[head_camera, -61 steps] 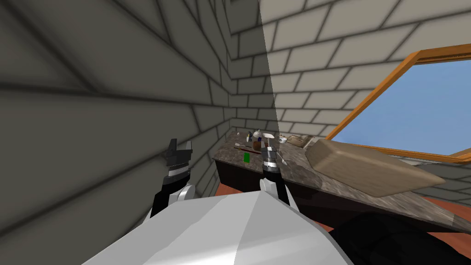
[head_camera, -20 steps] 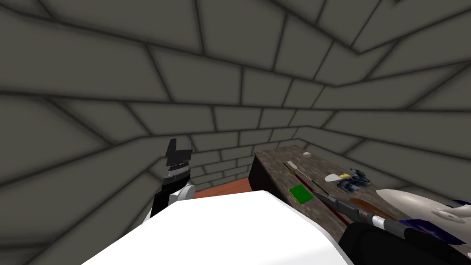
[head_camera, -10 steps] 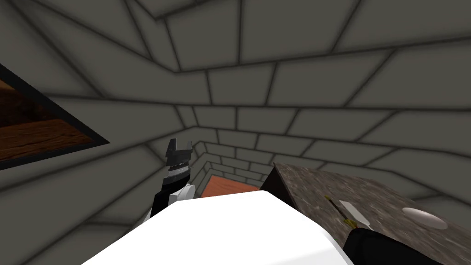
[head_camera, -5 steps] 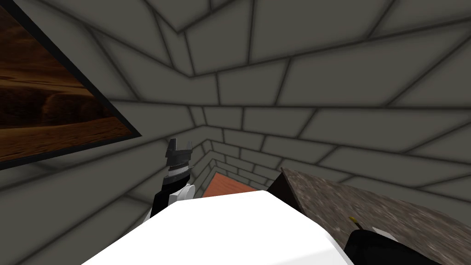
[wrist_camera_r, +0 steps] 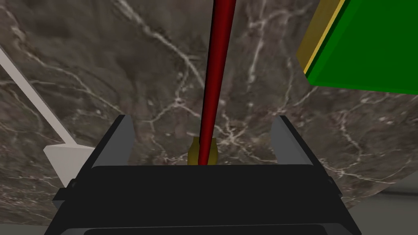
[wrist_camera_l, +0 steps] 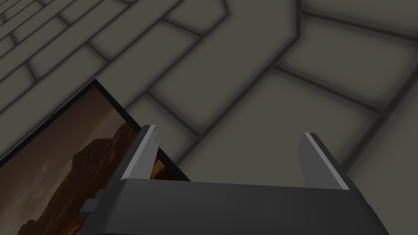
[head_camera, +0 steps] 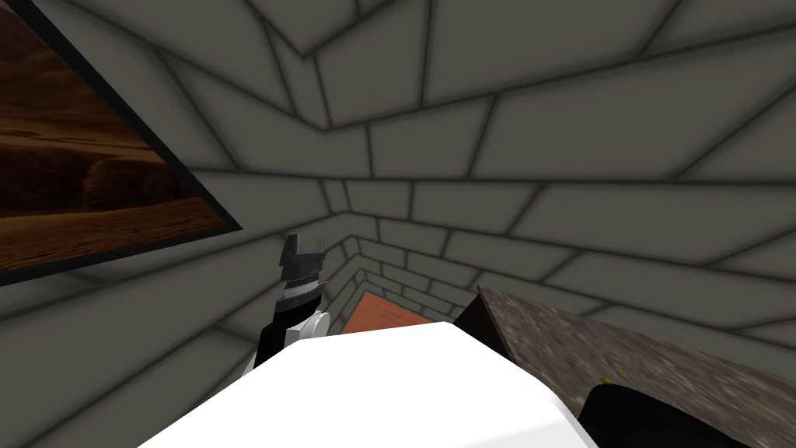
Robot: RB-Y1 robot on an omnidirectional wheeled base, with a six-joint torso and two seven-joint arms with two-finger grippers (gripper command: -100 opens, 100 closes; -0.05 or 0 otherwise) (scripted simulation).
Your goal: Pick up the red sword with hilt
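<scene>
While the right tool hangs spread and empty over the marbled worktop, the red sword lies in its gap. The yellow hilt sits just at the tool's dark body, and the blade runs straight away, squarely across the fingers' closing line. A green box lies beside the blade, with a white pointed piece on the other side. The left tool, also spread and empty, is raised by the wall, so the right arm is clearly nearer.
</scene>
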